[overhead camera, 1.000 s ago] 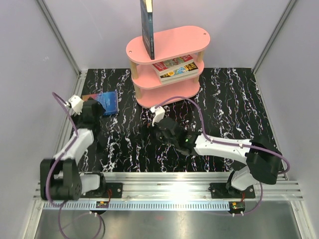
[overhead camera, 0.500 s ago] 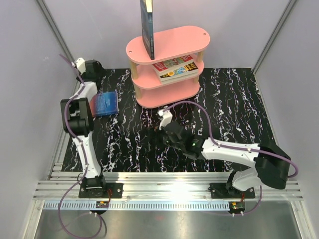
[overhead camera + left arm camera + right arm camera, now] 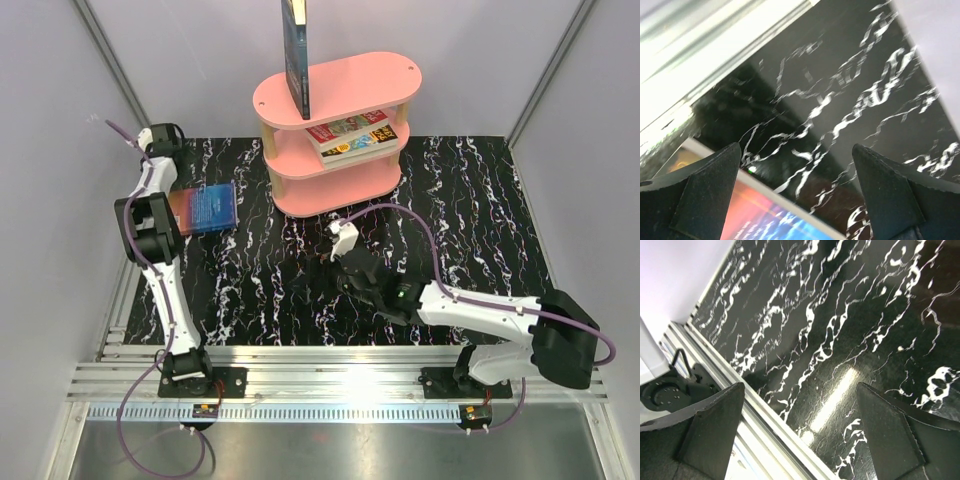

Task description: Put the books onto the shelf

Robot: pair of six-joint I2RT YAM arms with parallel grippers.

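Left jaws are spread wide, the two dark fingers [image 3: 705,200] far apart with nothing between them, just black marbled bench [image 3: 460,200] underneath. Right at the bottom of the left wrist view, the corner of the blue-and-orange book [image 3: 765,222] peeks in below the jaws. From above, that book [image 3: 205,208] lies flat on the bench near the back-left, touching or just beside the left arm [image 3: 150,215], which reaches up to the back-left corner.

Right jaws are gaping too, fingers [image 3: 710,435] well apart and empty, well above the bench with the aluminium rail [image 3: 770,415] in sight. That arm sits mid-bench, in front of the pink shelf [image 3: 390,75].

On the shelf: a dark blue book [image 3: 296,60] standing upright on the top board, and on the middle board a red book [image 3: 345,128] lying on a yellow-edged book [image 3: 368,143].
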